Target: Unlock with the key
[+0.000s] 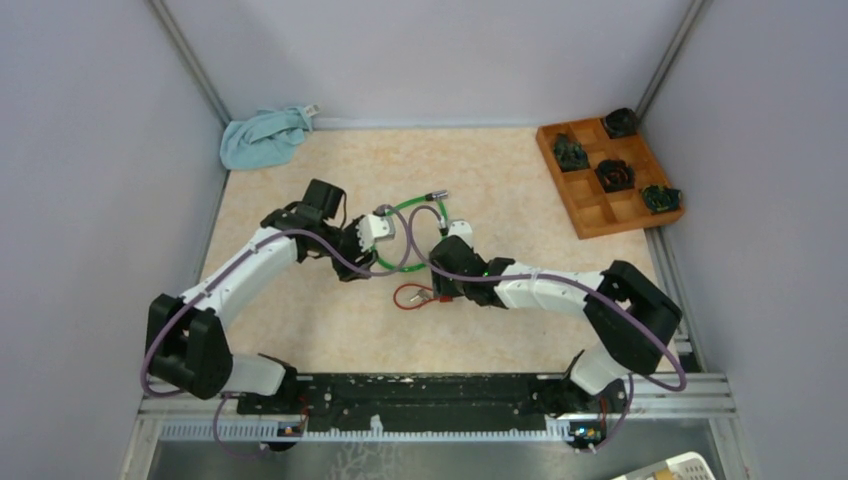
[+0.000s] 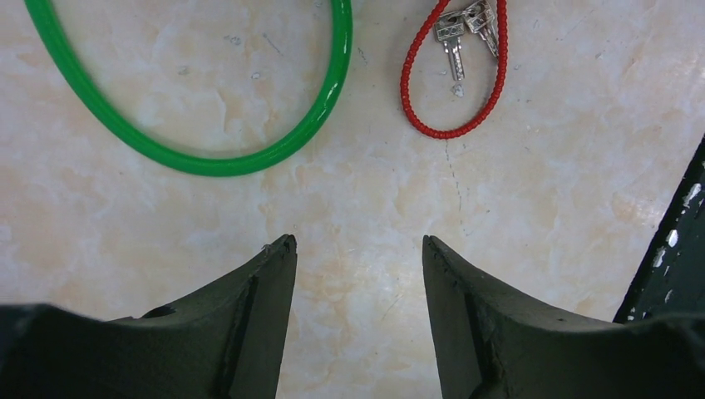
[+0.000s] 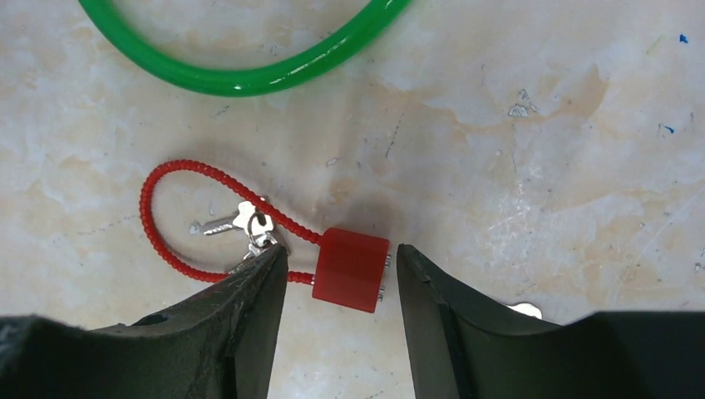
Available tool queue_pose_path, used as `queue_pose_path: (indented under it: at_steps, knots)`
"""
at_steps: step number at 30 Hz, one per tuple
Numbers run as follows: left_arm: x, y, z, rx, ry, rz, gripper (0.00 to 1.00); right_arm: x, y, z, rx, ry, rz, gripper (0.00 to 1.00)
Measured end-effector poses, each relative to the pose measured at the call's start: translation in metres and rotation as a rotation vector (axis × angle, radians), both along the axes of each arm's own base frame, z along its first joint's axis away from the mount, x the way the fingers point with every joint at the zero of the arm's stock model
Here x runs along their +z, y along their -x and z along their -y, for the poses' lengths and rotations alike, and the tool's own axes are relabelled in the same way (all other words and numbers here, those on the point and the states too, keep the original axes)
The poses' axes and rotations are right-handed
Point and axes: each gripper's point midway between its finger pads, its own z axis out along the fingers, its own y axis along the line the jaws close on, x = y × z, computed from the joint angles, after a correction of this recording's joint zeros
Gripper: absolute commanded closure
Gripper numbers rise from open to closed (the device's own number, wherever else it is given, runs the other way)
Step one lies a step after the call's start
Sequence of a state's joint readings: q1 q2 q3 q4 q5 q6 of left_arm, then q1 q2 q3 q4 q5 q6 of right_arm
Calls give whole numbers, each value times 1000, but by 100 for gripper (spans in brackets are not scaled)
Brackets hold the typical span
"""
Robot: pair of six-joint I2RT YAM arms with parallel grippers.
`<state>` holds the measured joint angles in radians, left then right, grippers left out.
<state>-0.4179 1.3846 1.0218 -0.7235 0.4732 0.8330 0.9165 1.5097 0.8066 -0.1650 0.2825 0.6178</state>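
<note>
A small red padlock body (image 3: pixel 351 268) lies on the table with its red ribbed cable loop (image 3: pixel 166 179) beside it. Silver keys (image 3: pixel 241 220) hang on a ring on that loop. My right gripper (image 3: pixel 342 258) is open, low over the table, with the lock body between its fingertips and not gripped. In the top view the lock and loop (image 1: pixel 408 297) lie just left of my right gripper (image 1: pixel 445 285). My left gripper (image 2: pixel 359 243) is open and empty above bare table. It sees the red loop (image 2: pixel 453 129) and keys (image 2: pixel 453 41) ahead to its right.
A green cable (image 1: pixel 400 235) curls on the table between the two grippers, close to the lock; it also shows in the left wrist view (image 2: pixel 208 162). A wooden tray (image 1: pixel 610 175) with dark items stands at the back right. A blue cloth (image 1: pixel 263 137) lies at the back left.
</note>
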Motion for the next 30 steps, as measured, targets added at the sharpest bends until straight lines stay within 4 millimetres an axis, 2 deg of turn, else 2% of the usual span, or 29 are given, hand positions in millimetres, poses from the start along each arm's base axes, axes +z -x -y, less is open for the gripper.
queue_pose_path:
  at_steps: [7,12,16,17,19,23,27,30]
  knots:
    - [1,-5,-18,64,23,2,29,-7,2,-1,10,19,-9,52]
    - [-19,2,-32,52,-27,2,28,-21,11,8,12,37,-37,53]
    - [-40,10,-53,3,-137,58,27,-25,15,9,10,34,-53,54]
    - [-43,11,-59,-9,-166,74,27,-25,15,8,11,32,-54,56]
    - [-46,12,-67,-28,-208,98,27,-25,15,8,12,29,-54,69]
    - [-40,8,-69,-40,-224,139,27,-25,16,7,12,25,-57,92]
    - [-30,3,-65,-39,-201,153,27,-12,12,8,18,-12,-50,100]
    - [-23,-1,-59,-39,-175,155,27,13,4,11,16,-86,-18,100]
